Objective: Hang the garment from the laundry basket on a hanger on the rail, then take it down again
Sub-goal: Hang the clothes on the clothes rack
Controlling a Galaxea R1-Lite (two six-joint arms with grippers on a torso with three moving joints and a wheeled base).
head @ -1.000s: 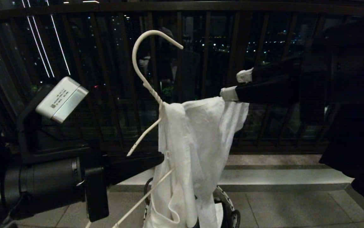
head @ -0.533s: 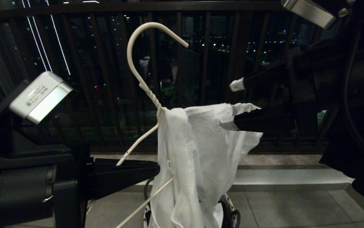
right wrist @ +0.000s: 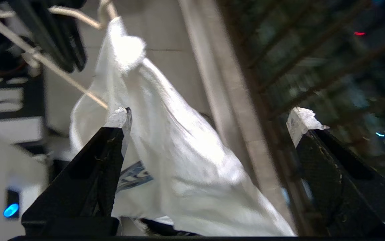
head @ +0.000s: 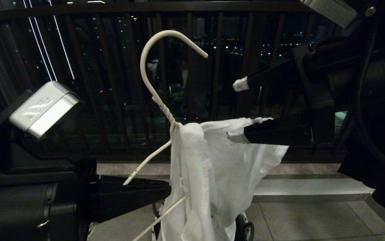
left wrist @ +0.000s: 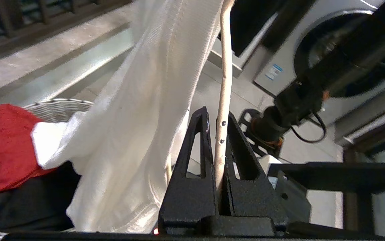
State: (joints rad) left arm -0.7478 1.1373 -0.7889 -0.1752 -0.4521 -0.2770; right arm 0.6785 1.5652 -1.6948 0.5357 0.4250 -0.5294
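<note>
Meanwhile the left claw clamped the hanger upright — hook up — the shirt draped over one shoulder, above the basket. Right claw gaped wide, one finger at the cloth's right edge.

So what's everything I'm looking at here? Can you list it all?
T-shirt: one, white with blue print, draped over the hanger's right side.
hanger: one, white wire, held up in mid-air.
laundry basket: one, white lattice, on the floor below.
red cloth: one, red, in the basket.
black garment: one, under the red cloth.
balcony railing: one, dark, behind.
washing machine: one, grey, at the side.
left gripper: black, shut on the hanger's bar.
right gripper: black, open around the shirt's shoulder.
</note>
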